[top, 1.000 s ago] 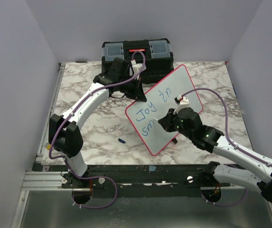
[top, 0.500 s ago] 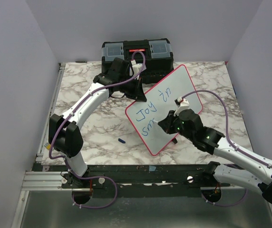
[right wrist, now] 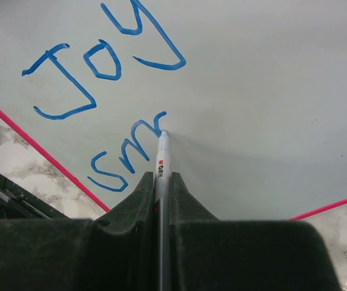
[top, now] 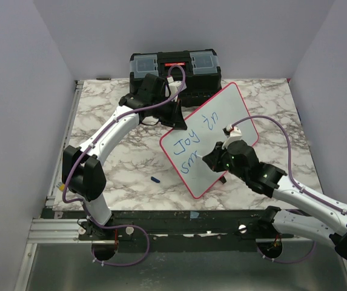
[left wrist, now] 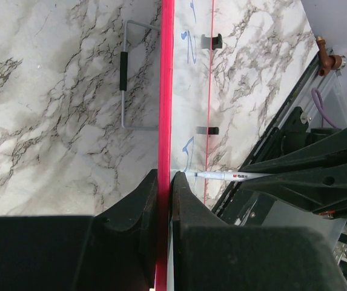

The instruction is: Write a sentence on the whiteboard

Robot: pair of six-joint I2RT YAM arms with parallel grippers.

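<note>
- Over the table (top: 91,103), top view: the whiteboard (top: 228,103) sits askew at the middle, with the toolbox (top: 174,65) at its 12 o'clock. The left gripper (top: 178,123) meets the board's edge at 10 o'clock. The right gripper (top: 212,159) is over the board's 6 o'clock part. A small blue bit (top: 155,179), perhaps a pen cap, lies at the board's 8 o'clock.
- Left wrist: the left gripper (left wrist: 164,176) is clamped on the whiteboard's (left wrist: 166,91) red rim. A pen (left wrist: 221,175) comes in from 3 o'clock, its tip on the board's face.
- Right wrist: the right gripper (right wrist: 159,179) is pinched tight on the pen (right wrist: 161,151). The pen's tip touches the whiteboard (right wrist: 252,91) at the end of a blue "sm", with "Joy" at 11 o'clock.
</note>
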